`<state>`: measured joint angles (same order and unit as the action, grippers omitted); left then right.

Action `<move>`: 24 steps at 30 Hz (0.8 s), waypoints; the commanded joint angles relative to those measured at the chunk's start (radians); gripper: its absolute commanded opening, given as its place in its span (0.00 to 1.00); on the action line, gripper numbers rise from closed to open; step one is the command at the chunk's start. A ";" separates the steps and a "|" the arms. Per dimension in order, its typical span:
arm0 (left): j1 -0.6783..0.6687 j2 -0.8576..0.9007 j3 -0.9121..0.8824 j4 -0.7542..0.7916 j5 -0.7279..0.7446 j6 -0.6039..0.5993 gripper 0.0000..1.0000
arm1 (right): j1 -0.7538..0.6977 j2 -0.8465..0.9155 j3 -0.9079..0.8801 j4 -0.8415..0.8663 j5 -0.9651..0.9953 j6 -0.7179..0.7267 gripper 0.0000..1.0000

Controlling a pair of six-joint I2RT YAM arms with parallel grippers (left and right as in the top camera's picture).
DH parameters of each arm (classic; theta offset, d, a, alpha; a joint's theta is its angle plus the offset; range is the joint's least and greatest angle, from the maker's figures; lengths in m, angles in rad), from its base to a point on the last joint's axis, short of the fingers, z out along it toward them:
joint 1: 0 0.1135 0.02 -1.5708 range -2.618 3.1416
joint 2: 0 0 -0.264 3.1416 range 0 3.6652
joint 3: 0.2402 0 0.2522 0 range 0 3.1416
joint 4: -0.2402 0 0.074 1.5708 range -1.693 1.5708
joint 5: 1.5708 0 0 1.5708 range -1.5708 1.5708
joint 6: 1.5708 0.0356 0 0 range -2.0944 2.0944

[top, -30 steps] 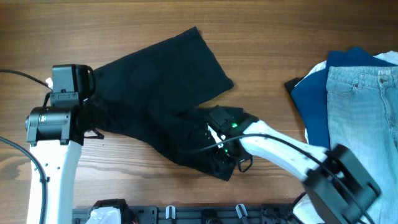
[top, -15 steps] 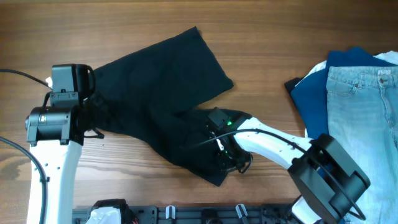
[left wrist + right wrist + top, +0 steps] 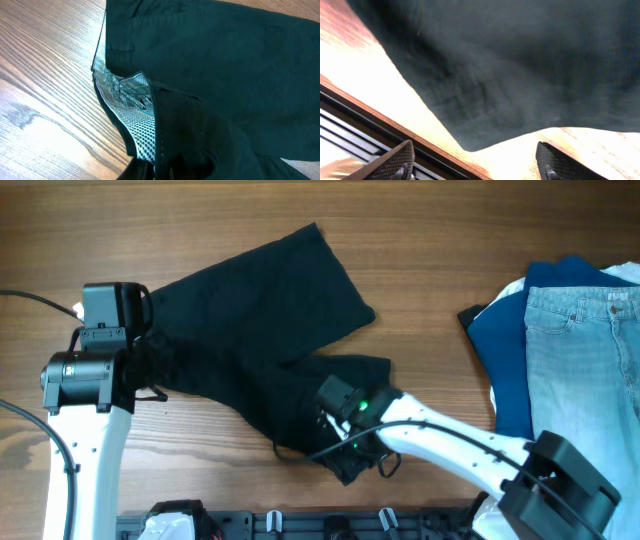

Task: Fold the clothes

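Starting the first fold, I reckon: black shorts (image 3: 260, 310) lie spread on the desk (image 3: 450, 240), well left of the jeans (image 3: 585, 370). Left fingers (image 3: 145, 370) clamped on the waistband (image 3: 122, 87); right fingers (image 3: 397, 160) apart over the hem nearer the jeans. Next I'd pinch that hem.

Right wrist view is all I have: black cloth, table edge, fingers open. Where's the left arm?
Observer: At the left end of the black garment. The left fingers look shut on its waistband.
Operator: Waistband flat?
Observer: No. The left wrist view shows it turned open, with the pale patterned lining exposed.
Operator: Anything else on the table?
Observer: Overhead shows light blue jeans lying on a royal blue garment at the right edge, apart from the black one.
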<state>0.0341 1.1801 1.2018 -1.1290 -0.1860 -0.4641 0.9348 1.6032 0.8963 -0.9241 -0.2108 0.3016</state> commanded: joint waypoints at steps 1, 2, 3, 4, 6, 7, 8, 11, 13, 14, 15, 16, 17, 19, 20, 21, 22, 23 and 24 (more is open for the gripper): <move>-0.003 0.001 0.015 0.005 -0.004 0.012 0.09 | 0.023 0.095 0.006 0.016 0.096 0.043 0.78; -0.003 0.001 0.015 0.005 -0.005 0.012 0.10 | 0.023 0.124 0.016 0.010 0.084 0.042 0.77; -0.003 0.001 0.015 0.004 -0.005 0.012 0.10 | 0.022 0.141 0.023 0.005 0.084 0.042 0.73; -0.003 0.001 0.015 0.004 -0.005 0.012 0.10 | 0.022 0.154 0.028 0.002 0.084 0.043 0.63; -0.003 0.001 0.015 0.006 -0.005 0.012 0.10 | 0.022 0.158 0.032 -0.001 0.085 0.043 0.48; -0.003 0.001 0.015 0.006 -0.005 0.012 0.10 | 0.022 0.158 0.032 -0.001 0.085 0.043 0.43; -0.003 0.001 0.015 0.007 -0.005 0.012 0.10 | 0.022 0.158 0.032 -0.001 0.085 0.053 0.35; -0.003 0.001 0.015 0.006 -0.005 0.012 0.10 | 0.021 0.157 0.037 -0.007 0.085 0.079 0.23; -0.003 0.001 0.015 0.008 -0.005 0.012 0.10 | 0.021 0.152 0.050 -0.017 0.085 0.079 0.07; -0.003 0.001 0.015 0.008 -0.005 0.012 0.10 | 0.021 0.142 0.062 -0.024 0.084 0.079 0.04; -0.003 0.001 0.015 0.009 -0.005 0.012 0.10 | 0.020 0.126 0.079 -0.035 0.084 0.075 0.04; -0.003 0.001 0.015 0.009 -0.005 0.012 0.10 | 0.020 0.113 0.092 -0.042 0.083 0.068 0.05; -0.003 0.001 0.015 0.010 -0.005 0.012 0.10 | 0.018 0.084 0.126 -0.068 0.080 0.065 0.04; -0.003 0.000 0.015 0.008 -0.006 0.013 0.08 | -0.003 0.022 0.203 -0.138 0.081 0.069 0.04; -0.003 -0.001 0.015 0.006 -0.006 0.013 0.08 | -0.013 0.003 0.226 -0.158 0.081 0.072 0.04; -0.003 -0.004 0.015 0.004 -0.007 0.013 0.07 | -0.034 -0.024 0.265 -0.185 0.082 0.093 0.04; -0.003 -0.008 0.015 0.004 -0.015 0.013 0.07 | -0.066 -0.056 0.312 -0.208 0.079 0.114 0.04; -0.003 -0.010 0.016 0.003 -0.025 0.012 0.06 | -0.093 -0.077 0.344 -0.222 0.079 0.131 0.04; -0.003 -0.013 0.016 0.000 -0.042 0.012 0.06 | -0.137 -0.101 0.388 -0.242 0.076 0.151 0.04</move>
<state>0.0341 1.1801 1.2018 -1.1290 -0.1871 -0.4641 0.8795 1.5791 1.1831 -1.1366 -0.1478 0.3923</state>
